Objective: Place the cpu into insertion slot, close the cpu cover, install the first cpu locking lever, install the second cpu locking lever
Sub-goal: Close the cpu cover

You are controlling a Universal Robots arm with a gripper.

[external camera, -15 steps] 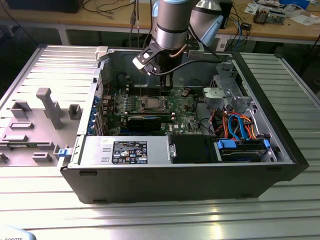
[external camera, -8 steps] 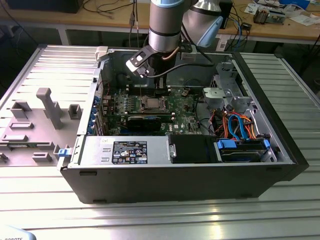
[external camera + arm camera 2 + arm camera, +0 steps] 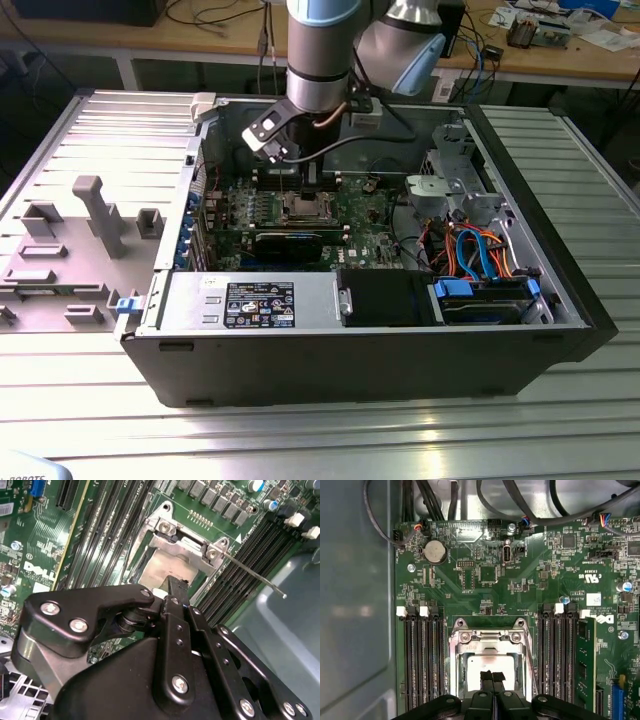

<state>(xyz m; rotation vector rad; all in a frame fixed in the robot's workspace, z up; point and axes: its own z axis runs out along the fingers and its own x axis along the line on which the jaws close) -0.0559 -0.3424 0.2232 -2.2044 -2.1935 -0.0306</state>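
The hand (image 3: 492, 676), fingers together with nothing between them, points down at the cpu (image 3: 475, 666); whether it touches I cannot tell. The chip lies in the insertion slot (image 3: 461, 626), near the motherboard's (image 3: 530, 575) middle, with the cpu cover (image 3: 487, 638) apparently folded over it. Farther out, a thin locking lever (image 3: 252, 571) juts free above the memory slots (image 3: 260, 540). A sideways slip could scratch the chip or bend that lever.

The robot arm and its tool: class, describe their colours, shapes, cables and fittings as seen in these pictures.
The arm is a silver-grey tube with light blue joint caps. A black cable loops off its wrist. The tool is matt black: flat rounded links fixed with silver screws, ending in two narrow square-tipped fingers.
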